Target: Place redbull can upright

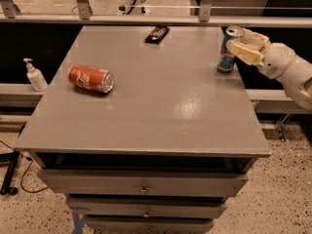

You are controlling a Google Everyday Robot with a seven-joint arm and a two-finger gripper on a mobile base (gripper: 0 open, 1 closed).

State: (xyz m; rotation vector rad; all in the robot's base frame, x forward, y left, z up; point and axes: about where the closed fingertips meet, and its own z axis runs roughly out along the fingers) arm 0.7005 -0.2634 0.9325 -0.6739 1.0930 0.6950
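The redbull can [226, 52], slim, silver and blue with a silver top, stands upright on the grey table [156, 111] near its far right edge. My gripper [245, 45], cream-coloured, reaches in from the right at the height of the can's upper half. It is right against the can's right side and covers part of it. The white arm [287, 69] runs off to the right past the table edge.
A wider red soda can [90, 78] lies on its side at the table's left. A black flat object [157, 33] lies at the far edge. A white pump bottle [35, 75] stands on a ledge left of the table. Drawers sit below the tabletop.
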